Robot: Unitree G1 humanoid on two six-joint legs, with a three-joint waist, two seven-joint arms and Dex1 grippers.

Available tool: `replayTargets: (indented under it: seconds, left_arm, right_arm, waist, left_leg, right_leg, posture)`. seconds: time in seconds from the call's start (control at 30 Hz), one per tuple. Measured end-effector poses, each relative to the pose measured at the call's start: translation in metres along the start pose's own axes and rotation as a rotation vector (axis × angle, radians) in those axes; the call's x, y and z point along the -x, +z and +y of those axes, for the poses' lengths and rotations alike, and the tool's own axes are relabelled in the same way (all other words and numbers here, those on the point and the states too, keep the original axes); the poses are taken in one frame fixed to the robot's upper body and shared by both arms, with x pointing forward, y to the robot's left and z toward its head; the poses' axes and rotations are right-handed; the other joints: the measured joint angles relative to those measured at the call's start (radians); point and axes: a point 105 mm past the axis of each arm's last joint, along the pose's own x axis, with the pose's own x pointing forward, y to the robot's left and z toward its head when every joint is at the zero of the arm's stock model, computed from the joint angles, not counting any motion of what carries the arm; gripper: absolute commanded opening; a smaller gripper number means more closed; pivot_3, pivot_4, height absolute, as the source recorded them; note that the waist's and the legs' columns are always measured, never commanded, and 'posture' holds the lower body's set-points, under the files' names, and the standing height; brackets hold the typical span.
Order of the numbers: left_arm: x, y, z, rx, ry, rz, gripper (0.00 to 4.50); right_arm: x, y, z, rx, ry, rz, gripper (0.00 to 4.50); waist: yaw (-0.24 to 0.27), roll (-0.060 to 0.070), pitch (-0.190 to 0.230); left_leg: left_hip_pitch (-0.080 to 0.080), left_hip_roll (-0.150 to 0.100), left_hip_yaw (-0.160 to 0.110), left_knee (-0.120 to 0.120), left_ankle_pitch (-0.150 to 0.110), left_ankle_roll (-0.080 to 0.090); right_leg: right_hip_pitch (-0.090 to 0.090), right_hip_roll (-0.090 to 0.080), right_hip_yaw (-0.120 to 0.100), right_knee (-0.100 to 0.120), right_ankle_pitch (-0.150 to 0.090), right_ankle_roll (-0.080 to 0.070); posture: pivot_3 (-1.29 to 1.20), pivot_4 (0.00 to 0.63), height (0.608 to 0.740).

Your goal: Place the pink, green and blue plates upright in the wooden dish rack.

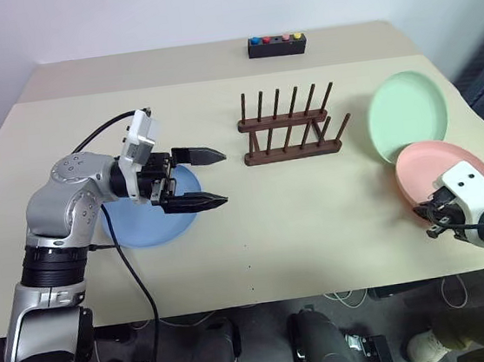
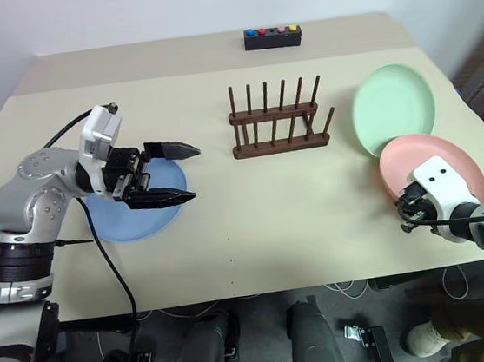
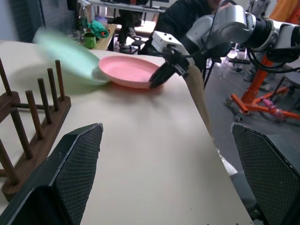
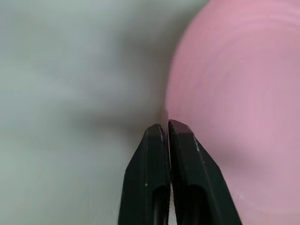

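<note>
The wooden dish rack (image 1: 289, 129) stands empty at the table's middle back. A blue plate (image 1: 143, 229) lies flat on the left. My left gripper (image 1: 224, 178) hovers open over its right rim, pointing toward the rack, with nothing between its fingers (image 3: 77, 168). A green plate (image 1: 409, 112) lies at the right, and the pink plate (image 1: 439, 163) overlaps its near edge. My right gripper (image 1: 428, 215) sits at the pink plate's near left rim. Its fingertips (image 4: 168, 125) are pinched together on that thin rim.
A small black box with coloured buttons (image 1: 277, 46) sits at the table's far edge. The pink plate lies close to the table's right front corner. Bare tabletop (image 1: 316, 216) spreads between the two grippers in front of the rack.
</note>
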Motion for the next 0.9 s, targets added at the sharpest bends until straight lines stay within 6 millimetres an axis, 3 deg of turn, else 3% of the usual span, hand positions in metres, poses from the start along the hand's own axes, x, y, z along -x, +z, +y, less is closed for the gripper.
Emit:
replayTargets:
  seconds: [0.23,0.47,0.6,0.9]
  left_arm:
    - [0.000,0.000,0.000,-0.002,0.003,0.003,4.50]
    - [0.000,-0.002,0.003,-0.007,0.012,-0.004,4.50]
    - [0.000,-0.002,0.004,-0.008,0.019,-0.007,4.50]
    - [0.002,-0.003,0.007,-0.006,0.036,-0.016,4.50]
  right_arm:
    - [0.006,0.007,-0.005,0.014,0.005,-0.007,0.04]
    - [0.030,0.041,-0.024,0.028,-0.004,-0.069,0.04]
    - [0.040,0.069,-0.029,0.006,0.010,-0.183,0.04]
    - [0.072,0.162,-0.054,-0.159,0.054,-0.624,0.04]
  waist:
    - [-0.001,0.000,0.000]
    - [0.001,0.001,0.000]
    - [-0.001,0.001,0.000]
    - [-0.004,0.001,0.001]
  left_leg:
    - [0.000,0.000,0.000,0.000,0.000,0.000]
    - [0.000,0.000,0.000,0.000,0.000,0.000]
    - [0.000,0.000,0.000,0.000,0.000,0.000]
    - [-0.001,0.000,0.000,0.000,0.000,0.000]
  right_leg:
    - [0.000,0.000,0.000,0.000,0.000,0.000]
    - [0.000,0.000,0.000,0.000,0.000,0.000]
    - [-0.001,0.000,0.000,0.000,0.000,0.000]
    - [-0.001,0.000,0.000,0.000,0.000,0.000]
  posture:
    - [0.00,0.150,0.740]
    - [0.00,0.150,0.740]
    - [0.00,0.150,0.740]
    - [0.00,0.150,0.740]
